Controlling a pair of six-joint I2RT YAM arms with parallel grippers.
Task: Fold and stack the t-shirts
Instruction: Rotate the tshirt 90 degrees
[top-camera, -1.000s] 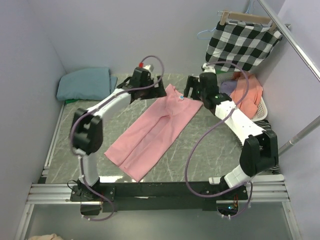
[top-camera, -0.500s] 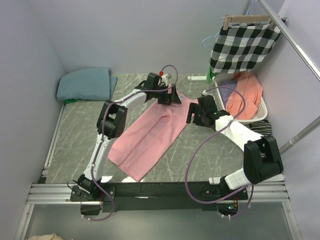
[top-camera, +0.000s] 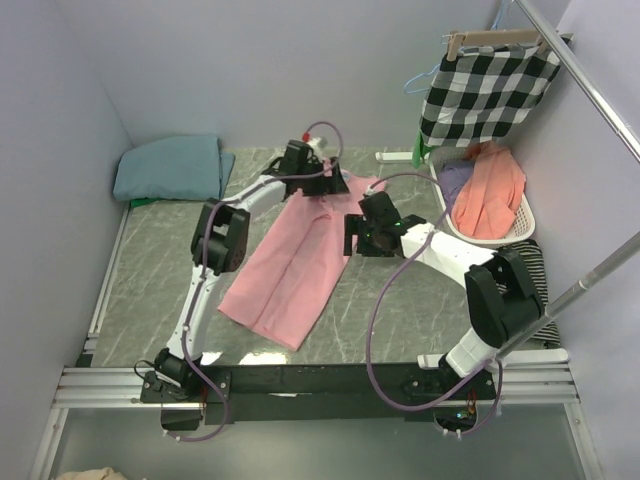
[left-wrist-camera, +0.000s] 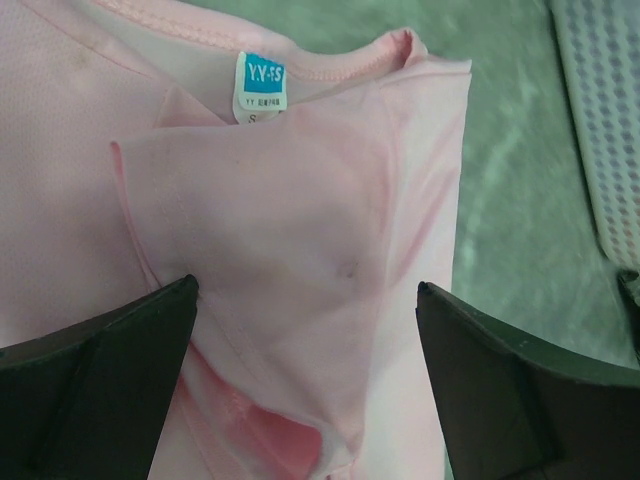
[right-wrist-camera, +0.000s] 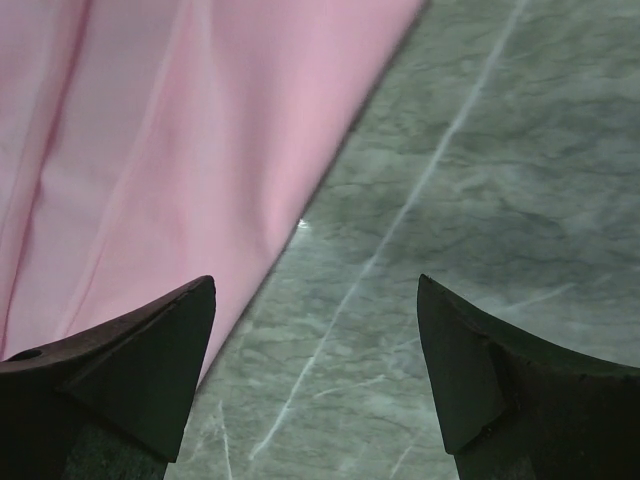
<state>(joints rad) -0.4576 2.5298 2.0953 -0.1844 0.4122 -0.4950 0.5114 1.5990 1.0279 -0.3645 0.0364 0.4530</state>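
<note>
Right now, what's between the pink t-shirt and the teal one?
Only bare table, seen in the top view; the left arm crosses above that gap. The pink t-shirt lies spread mid-table, the teal t-shirt folded at the far-left corner.

The table (top-camera: 400, 320) is green stone with thin white lines. At the back right, a black-and-white checked cloth (top-camera: 485, 95) hangs from a wooden hanger (top-camera: 490, 40) on a shiny pole (top-camera: 580, 80). A thin blue hanger (top-camera: 420, 80) hangs just beside it. Under the cloth sits a white basket (top-camera: 525, 215) with little holes. An orange cloth (top-camera: 495, 190) and a purple cloth (top-camera: 455, 180) lie in it. A striped cloth (top-camera: 533, 252) lies near the basket.
</note>
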